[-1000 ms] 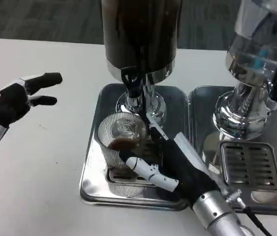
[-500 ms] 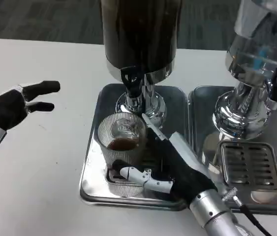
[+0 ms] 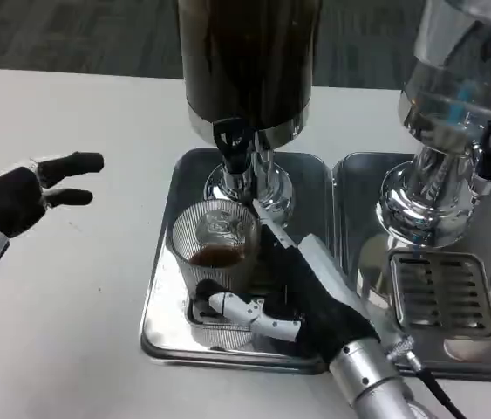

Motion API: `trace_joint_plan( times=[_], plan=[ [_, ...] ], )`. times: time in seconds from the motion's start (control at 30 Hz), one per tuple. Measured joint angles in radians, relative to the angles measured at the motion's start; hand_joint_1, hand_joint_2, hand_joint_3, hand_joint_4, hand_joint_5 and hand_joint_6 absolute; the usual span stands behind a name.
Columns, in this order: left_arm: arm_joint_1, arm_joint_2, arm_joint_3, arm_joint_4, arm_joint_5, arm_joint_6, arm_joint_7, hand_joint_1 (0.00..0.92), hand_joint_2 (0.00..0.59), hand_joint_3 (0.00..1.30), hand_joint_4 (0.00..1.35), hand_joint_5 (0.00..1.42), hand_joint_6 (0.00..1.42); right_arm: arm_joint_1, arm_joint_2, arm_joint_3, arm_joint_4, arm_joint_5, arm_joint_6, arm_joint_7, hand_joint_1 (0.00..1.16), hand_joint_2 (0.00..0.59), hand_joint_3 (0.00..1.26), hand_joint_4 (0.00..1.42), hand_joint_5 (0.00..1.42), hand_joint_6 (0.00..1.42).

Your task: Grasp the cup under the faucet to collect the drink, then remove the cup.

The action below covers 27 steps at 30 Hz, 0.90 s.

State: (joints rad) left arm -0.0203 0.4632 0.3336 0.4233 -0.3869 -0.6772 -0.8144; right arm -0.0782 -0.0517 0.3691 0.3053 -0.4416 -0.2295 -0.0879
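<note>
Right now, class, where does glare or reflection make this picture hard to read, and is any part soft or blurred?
Head view: bright reflections streak the metal tray and the chrome base of the clear dispenser; the ribbed glass cup glints, yet the dark drink inside it shows; the dark dispenser reads almost black; the right hand by the cup and the left hand look sharp enough.

Silver forearm [image 3: 376, 384], black-white hand [image 3: 315, 297], seemingly cabled
</note>
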Motion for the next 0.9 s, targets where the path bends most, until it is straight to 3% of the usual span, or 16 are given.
trace_joint_plan(
  times=[0.43,0.9],
  plan=[
    [0.022,0.0,0.0,-0.001,0.002,0.002,0.013,0.0,0.172,0.36,0.24,0.15,0.33,-0.037,-0.002,0.002,0.042,0.013,-0.017,0.029,0.46,0.201,0.0,0.0,0.0,0.0],
    [0.028,0.002,0.0,-0.004,0.002,0.016,0.013,0.0,0.184,0.36,0.24,0.16,0.33,-0.027,0.029,0.027,0.034,-0.062,0.01,-0.063,0.45,0.204,0.0,0.0,0.01,0.1]
  ],
)
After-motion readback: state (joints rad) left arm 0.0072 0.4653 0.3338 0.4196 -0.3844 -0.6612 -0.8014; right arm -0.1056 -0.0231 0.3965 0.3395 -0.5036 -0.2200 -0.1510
